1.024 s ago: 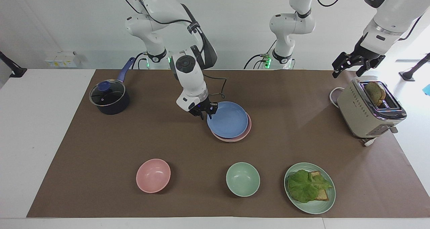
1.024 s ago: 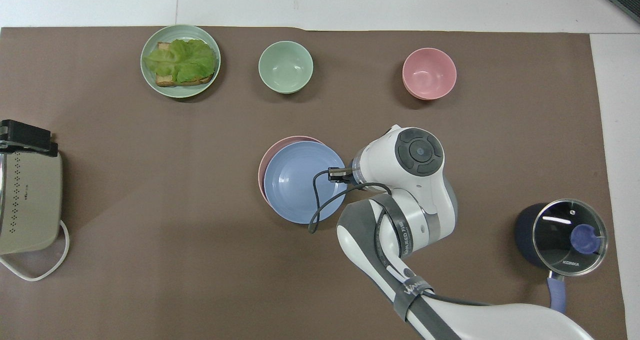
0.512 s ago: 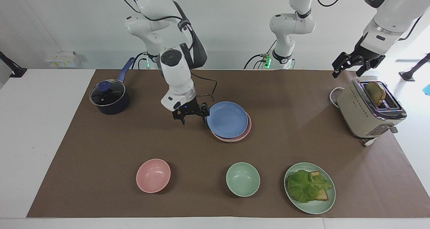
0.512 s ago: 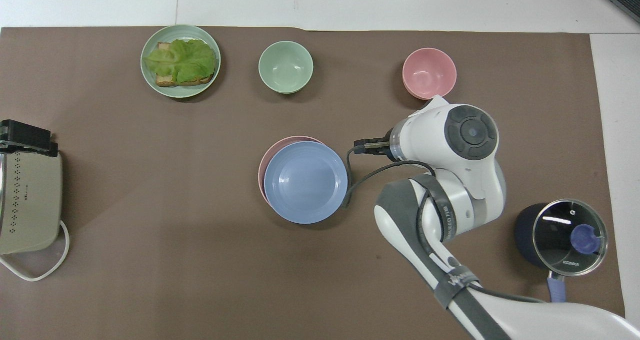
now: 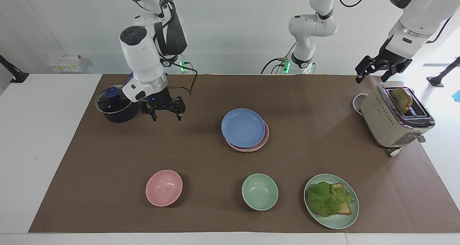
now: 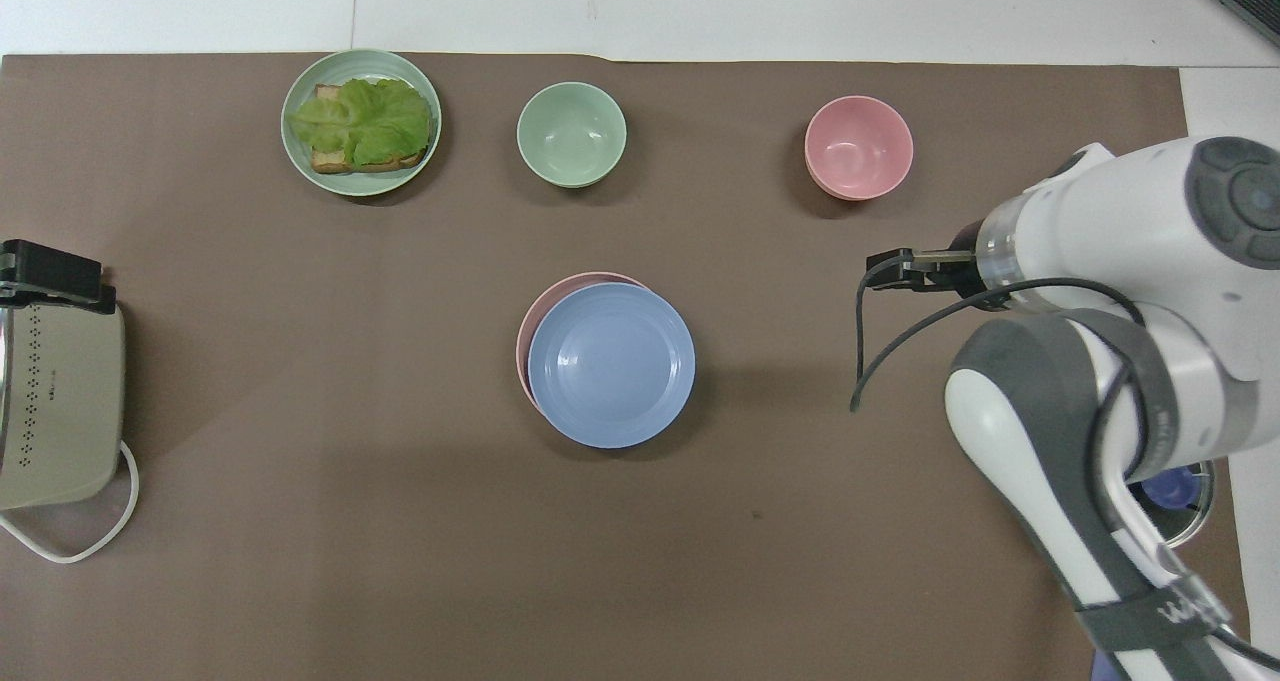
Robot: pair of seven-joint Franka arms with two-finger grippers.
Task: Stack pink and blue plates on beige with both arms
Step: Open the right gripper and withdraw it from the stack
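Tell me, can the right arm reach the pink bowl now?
Probably yes. The right end effector hangs open beside the pot, and only bare mat lies between it and the pink bowl.

At mid-bench [image 5: 107, 166] the top plate [image 5: 243, 127] rests on a lower plate [image 5: 266, 135], slightly off-centre. Farther from the robots runs a row: the first bowl [image 5: 164, 187] toward the right arm's end, the second bowl [image 5: 259, 191] beside it, then the food plate [image 5: 350, 216] carrying the lettuce [image 5: 327, 198]. The pot [image 5: 116, 106] stands at the right arm's end with the right end effector [image 5: 167, 116] over the bench just beside it, while the toaster [image 5: 388, 122] stands at the left arm's end, with the left end effector [image 5: 370, 77] above its nearer end.
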